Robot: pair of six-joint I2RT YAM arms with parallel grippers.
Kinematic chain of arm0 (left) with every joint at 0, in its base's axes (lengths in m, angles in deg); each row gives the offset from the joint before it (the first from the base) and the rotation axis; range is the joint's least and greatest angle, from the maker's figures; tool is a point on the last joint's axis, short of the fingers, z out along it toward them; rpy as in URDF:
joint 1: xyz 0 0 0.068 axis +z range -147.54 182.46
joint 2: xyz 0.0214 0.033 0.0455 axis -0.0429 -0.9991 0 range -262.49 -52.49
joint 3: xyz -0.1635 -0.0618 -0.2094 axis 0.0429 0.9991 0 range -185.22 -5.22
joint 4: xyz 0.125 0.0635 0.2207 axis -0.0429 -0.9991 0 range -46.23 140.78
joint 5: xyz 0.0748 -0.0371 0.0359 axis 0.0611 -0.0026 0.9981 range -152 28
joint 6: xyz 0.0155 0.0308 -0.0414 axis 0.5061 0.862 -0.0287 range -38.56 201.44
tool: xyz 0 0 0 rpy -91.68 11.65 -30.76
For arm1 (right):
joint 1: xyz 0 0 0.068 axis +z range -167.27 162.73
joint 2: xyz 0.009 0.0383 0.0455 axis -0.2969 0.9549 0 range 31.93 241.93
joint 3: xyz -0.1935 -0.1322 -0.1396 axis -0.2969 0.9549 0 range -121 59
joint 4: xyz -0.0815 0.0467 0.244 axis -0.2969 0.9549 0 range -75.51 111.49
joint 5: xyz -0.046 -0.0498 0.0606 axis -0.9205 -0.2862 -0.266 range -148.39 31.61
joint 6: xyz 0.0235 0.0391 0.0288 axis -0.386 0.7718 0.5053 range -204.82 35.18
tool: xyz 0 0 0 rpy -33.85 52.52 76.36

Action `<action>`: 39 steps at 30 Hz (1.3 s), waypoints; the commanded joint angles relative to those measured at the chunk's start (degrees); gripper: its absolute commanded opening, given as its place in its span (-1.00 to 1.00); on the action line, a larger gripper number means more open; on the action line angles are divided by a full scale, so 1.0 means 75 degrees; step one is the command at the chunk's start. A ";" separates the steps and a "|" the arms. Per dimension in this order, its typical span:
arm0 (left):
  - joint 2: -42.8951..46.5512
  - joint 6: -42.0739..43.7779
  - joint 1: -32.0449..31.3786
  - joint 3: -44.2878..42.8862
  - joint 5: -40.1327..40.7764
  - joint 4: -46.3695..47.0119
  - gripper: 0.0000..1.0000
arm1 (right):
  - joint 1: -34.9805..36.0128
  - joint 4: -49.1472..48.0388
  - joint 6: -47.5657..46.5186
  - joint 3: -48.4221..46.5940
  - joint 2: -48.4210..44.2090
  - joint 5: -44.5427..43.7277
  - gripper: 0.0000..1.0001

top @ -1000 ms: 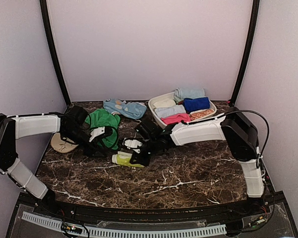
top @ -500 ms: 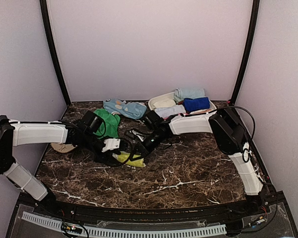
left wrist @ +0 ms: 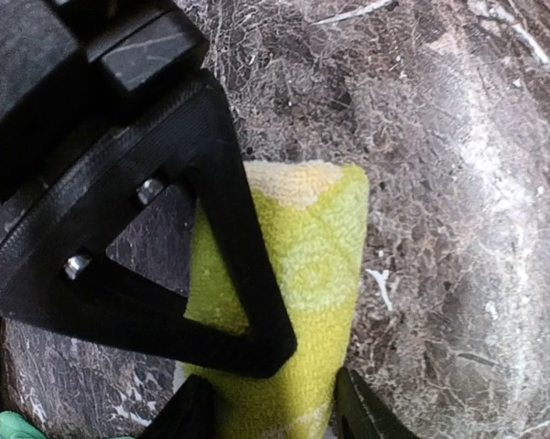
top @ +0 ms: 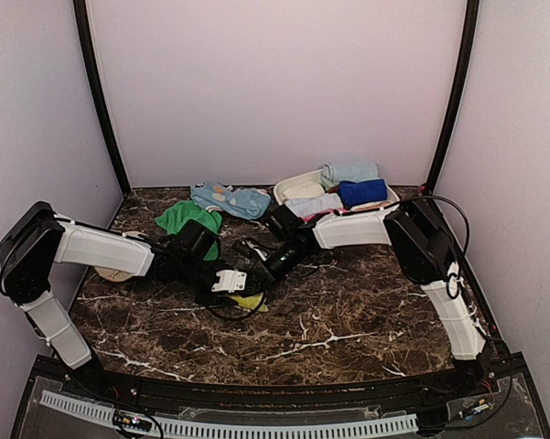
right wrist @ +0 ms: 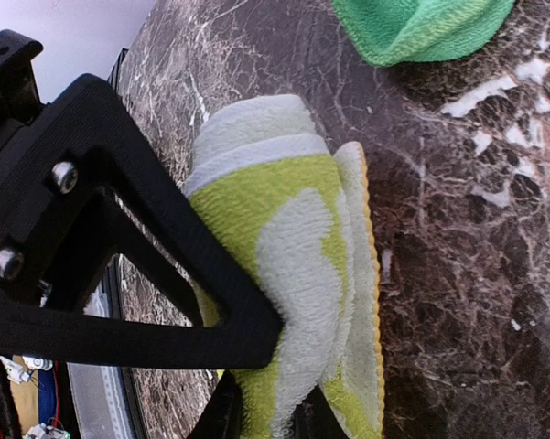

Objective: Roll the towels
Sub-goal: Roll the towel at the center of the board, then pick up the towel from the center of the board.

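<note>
On the marble table point(top: 348, 320), the green towel point(top: 185, 218) lies bunched at back left. The lime-yellow towel point(top: 250, 300) sits mid-table, rolled. I read the left gripper point(left wrist: 275, 416) part open around the roll and the right gripper point(right wrist: 264, 416) pinching its layered edge, probably so it cannot unwind.

Rolled towel point(top: 246, 299) on table point(top: 348, 320), tray point(top: 285, 187) behind right

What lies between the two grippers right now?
The lime-yellow towel, between the left gripper and right gripper in the top view; each wrist view shows it between that gripper's fingers.
</note>
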 commanded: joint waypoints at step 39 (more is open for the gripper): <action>-0.0474 -0.2802 0.1240 -0.2613 -0.2223 -0.3941 -1.00 | -0.1204 -0.3666 0.0475 0.3916 -0.4143 -0.2088 0.00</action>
